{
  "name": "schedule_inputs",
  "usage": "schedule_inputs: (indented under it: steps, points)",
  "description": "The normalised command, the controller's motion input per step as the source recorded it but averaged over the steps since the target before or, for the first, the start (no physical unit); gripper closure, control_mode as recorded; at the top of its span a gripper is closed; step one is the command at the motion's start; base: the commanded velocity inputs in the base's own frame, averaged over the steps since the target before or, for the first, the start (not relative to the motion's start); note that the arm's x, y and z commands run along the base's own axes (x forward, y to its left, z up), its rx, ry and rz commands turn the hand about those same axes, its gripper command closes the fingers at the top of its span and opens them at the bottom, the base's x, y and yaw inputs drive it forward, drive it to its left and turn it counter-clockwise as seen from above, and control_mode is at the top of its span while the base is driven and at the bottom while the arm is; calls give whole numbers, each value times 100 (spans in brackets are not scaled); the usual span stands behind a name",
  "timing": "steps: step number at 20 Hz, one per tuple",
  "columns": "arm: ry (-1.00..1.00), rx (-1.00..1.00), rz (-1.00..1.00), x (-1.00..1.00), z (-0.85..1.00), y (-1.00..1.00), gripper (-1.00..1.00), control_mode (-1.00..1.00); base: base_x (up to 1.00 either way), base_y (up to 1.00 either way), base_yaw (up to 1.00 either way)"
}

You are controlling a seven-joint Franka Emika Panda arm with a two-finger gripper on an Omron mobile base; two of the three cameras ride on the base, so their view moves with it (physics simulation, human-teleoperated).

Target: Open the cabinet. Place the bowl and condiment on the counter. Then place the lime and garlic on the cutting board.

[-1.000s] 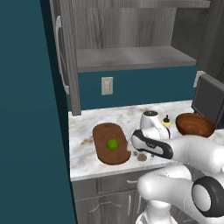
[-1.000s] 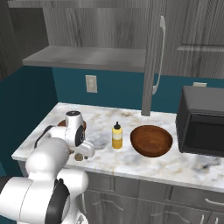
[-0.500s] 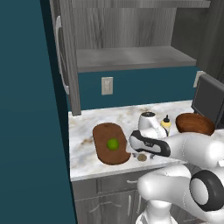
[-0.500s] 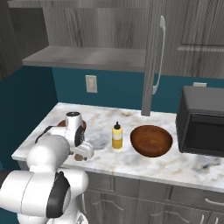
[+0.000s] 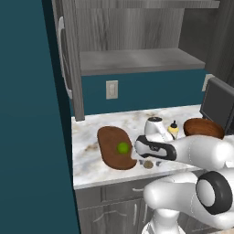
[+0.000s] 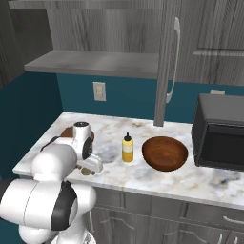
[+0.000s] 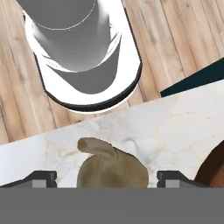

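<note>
The garlic [image 7: 113, 168] is sitting on the counter [image 7: 175, 127] squarely between the gripper [image 7: 106, 179] tips, whose jaws are standing apart on either side, not visibly touching it.

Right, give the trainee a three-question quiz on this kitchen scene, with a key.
1. True or false: the small bright green lime lies on the dark brown oval wooden cutting board.
2. What sits between the fingers in the hand view? A) the tan-brown garlic bulb B) the yellow squeeze bottle
3. Fill in: the wide reddish-brown wooden bowl rests on the white marble ____.

Key: 1 true; 2 A; 3 counter.
</note>
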Motion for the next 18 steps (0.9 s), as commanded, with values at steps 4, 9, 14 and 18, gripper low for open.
schedule_inputs:
  steps: [4,9,14,18]
  points:
    - [-3,0,0,-9,-9,0,-100,-100,0,0,0]
    - [-7,0,0,-26,0,0,-100,-100,0,0,0]
    - [-5,0,0,-31,-5,0,-100,-100,0,0,0]
    - [-5,0,0,-7,-12,1,-100,-100,0,0,0]
